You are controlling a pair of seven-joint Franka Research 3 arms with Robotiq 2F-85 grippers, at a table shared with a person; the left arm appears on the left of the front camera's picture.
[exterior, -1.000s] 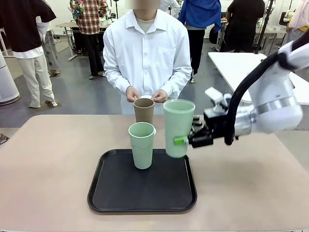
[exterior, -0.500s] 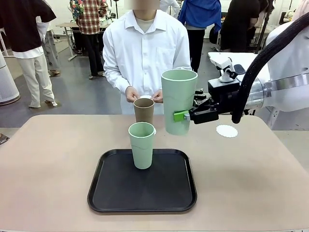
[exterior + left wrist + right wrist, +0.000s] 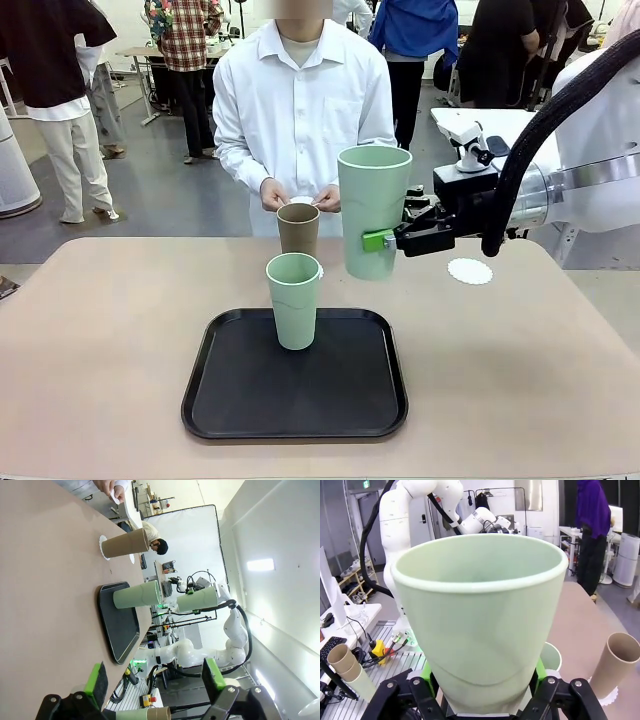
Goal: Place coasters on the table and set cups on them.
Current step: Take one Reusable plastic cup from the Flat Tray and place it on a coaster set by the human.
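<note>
Front view: the right gripper (image 3: pixel 385 239) clamps a mint cup (image 3: pixel 373 211) upright, mouth up, above the worktop (image 3: pixel 100 340). A coaster (image 3: pixel 470 271) lies below the gripper; the tray (image 3: pixel 295 380), second mint cup (image 3: pixel 294 299) and tan cup (image 3: pixel 298 229) sit beyond its fingertips. Left gripper (image 3: pixel 155 682) gapes wide.

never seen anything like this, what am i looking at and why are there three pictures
These are three cameras on one moment. The front picture looks across a tan table at a person in a white shirt. The other two come from cameras on the wrists of two white robot arms.

The right arm's pincer is shut on a green cup held in the air; its wrist camera looks straight at that cup. The left pincer is open and holds nothing.

On the table lies a black tray with a second green cup. Behind it a brown cup stands on a paper coaster. Another coaster lies bare at the right.
</note>
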